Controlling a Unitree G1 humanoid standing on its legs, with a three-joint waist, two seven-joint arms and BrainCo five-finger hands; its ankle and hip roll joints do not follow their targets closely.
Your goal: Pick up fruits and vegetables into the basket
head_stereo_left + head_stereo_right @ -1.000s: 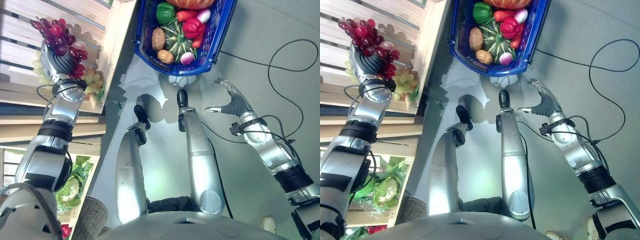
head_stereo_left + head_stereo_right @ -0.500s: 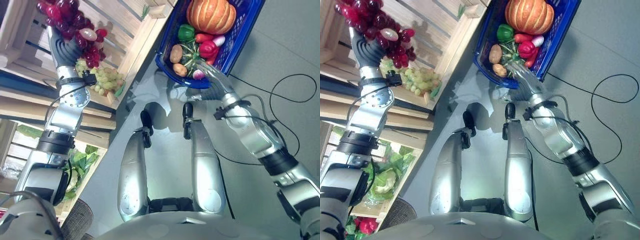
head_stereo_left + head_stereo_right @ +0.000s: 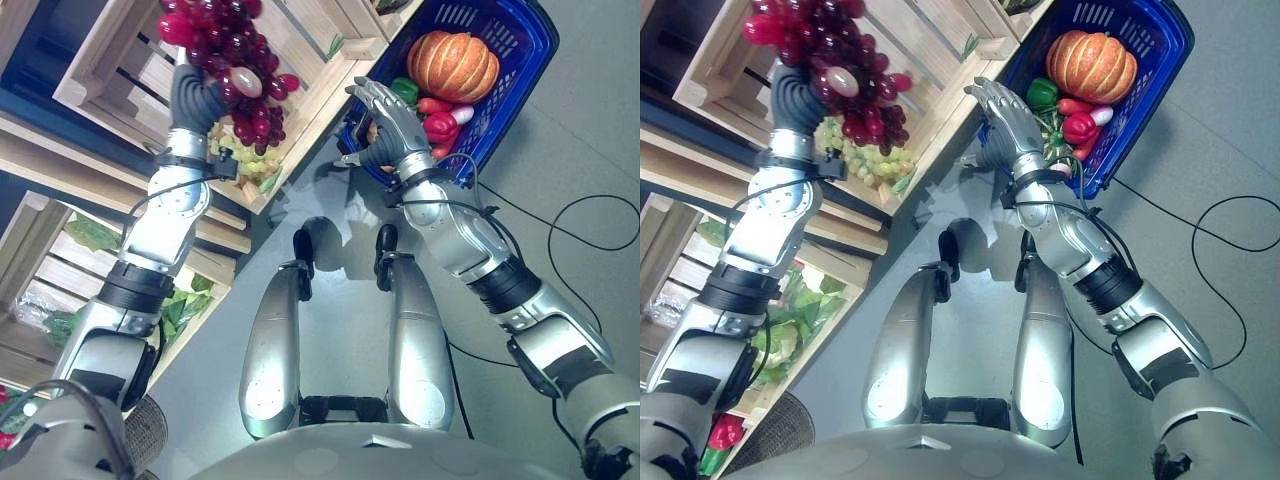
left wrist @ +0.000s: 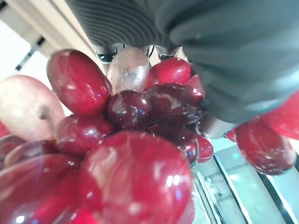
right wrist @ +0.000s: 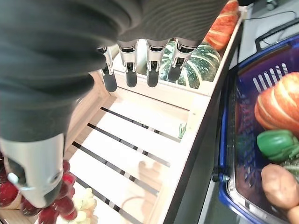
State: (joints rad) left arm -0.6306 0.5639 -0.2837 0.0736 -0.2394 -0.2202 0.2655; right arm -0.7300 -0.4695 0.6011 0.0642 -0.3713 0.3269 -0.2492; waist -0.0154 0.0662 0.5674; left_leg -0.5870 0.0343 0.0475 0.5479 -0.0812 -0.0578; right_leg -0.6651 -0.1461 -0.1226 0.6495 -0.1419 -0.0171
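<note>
My left hand (image 3: pixel 191 96) is shut on a bunch of red grapes (image 3: pixel 236 58), held up over the wooden crate (image 3: pixel 115 70). The left wrist view shows the red grapes (image 4: pixel 133 144) pressed close against the hand. The blue basket (image 3: pixel 541 42) sits on the floor at the upper right. It holds a pumpkin (image 3: pixel 452 65), a red pepper (image 3: pixel 440 126), a green pepper (image 3: pixel 405 90) and other vegetables. My right hand (image 3: pixel 386 116) hangs open over the basket's near left corner, beside the crate, holding nothing. Its fingers (image 5: pixel 140 65) point across the crate's slats.
Green grapes (image 3: pixel 240 165) lie in the crate under the red bunch. A further crate holds a striped green squash (image 5: pixel 196 70). Lettuce (image 3: pixel 172 315) fills a lower crate at the left. A wicker bin (image 3: pixel 150 435) stands at the bottom left.
The camera has shifted. My left hand has lifted the red grapes higher above the crate. My right hand has swung from the floor on the right to the basket's near left corner.
</note>
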